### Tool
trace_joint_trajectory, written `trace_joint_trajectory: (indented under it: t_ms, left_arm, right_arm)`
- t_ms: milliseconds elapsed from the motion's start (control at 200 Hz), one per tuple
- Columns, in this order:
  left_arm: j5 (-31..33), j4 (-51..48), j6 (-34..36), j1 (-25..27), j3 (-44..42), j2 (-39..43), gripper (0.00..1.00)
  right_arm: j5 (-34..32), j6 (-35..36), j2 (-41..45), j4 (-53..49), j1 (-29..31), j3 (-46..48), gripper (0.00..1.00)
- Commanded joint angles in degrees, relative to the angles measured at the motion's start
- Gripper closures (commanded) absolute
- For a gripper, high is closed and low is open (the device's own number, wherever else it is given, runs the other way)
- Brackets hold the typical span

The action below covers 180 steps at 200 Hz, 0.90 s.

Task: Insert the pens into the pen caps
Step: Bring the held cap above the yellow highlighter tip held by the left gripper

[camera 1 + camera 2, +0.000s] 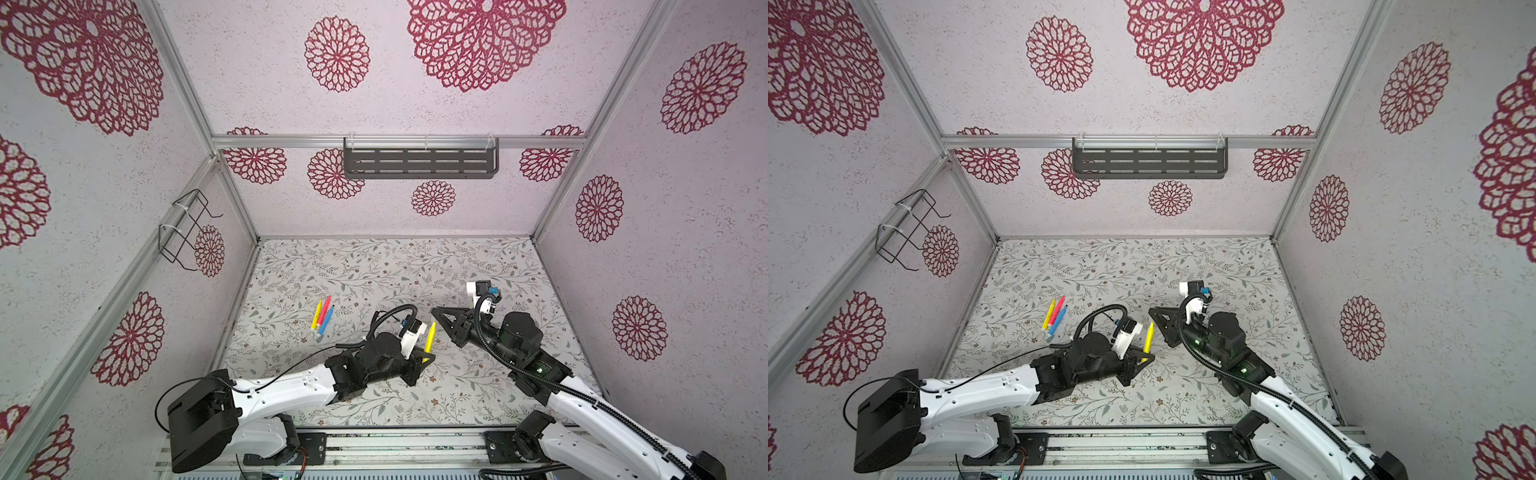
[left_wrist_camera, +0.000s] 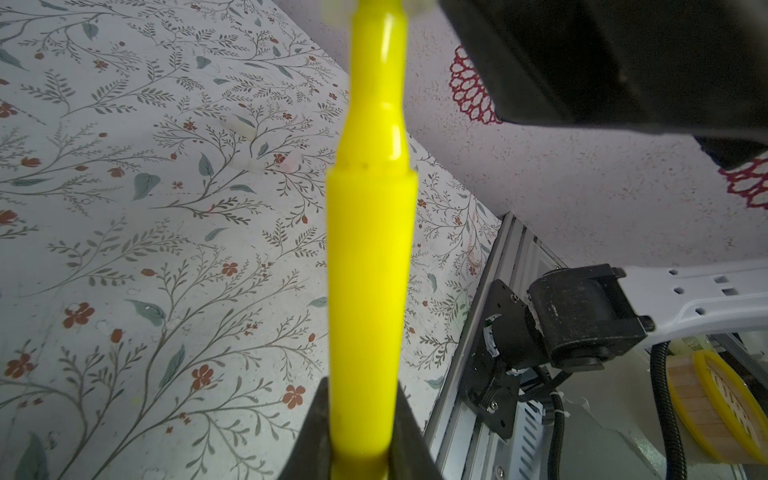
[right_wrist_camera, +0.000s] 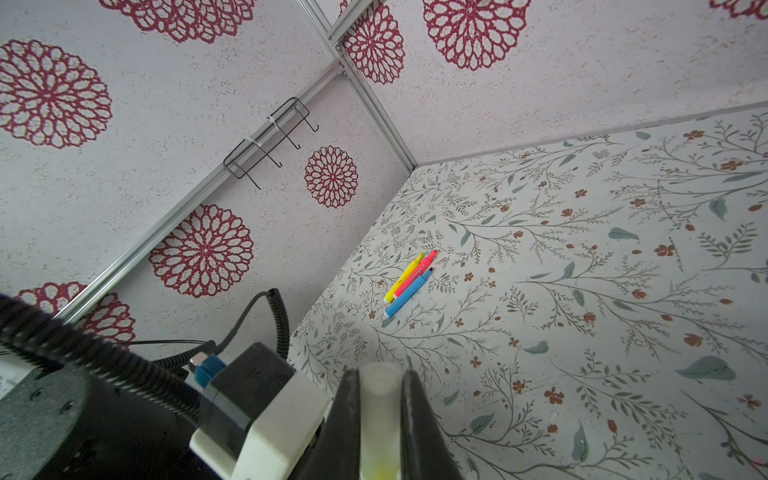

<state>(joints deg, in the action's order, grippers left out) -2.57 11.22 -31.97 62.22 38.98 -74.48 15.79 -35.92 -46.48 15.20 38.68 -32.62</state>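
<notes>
My left gripper is shut on the lower end of a yellow pen, near the middle of the floral mat. The pen points away from me, toward the tip of my right gripper. In the right wrist view my right gripper is shut on a translucent pen cap. In the left wrist view the pen's tip meets a pale edge of the cap; how deep it sits is hidden. Three more pens, yellow, red-pink and blue, lie side by side to the left.
A black slotted shelf hangs on the back wall and a wire rack on the left wall. A metal rail runs along the mat's front edge. Faint translucent pieces lie on the mat.
</notes>
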Motion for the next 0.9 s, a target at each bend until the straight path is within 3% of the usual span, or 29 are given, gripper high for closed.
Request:
trace_joint_trajectory:
  t_ms: [0,685,896]
  left_arm:
    - [0.7,3.7,-0.4,-0.3,0.3,2.0,1.0]
    - [0.7,4.2,-0.4,-0.3,-0.3,4.1,1.0]
    - [1.1,4.5,-0.4,-0.3,-0.7,4.5,1.0]
  right_arm:
    - [1.7,0.9,1.2,-0.2,2.2,0.4,1.0]
    - [-6.8,5.4,3.0,-3.4,4.6,0.7,1.0]
    - [-6.0,5.7,3.4,-3.4,4.7,0.6,1.0]
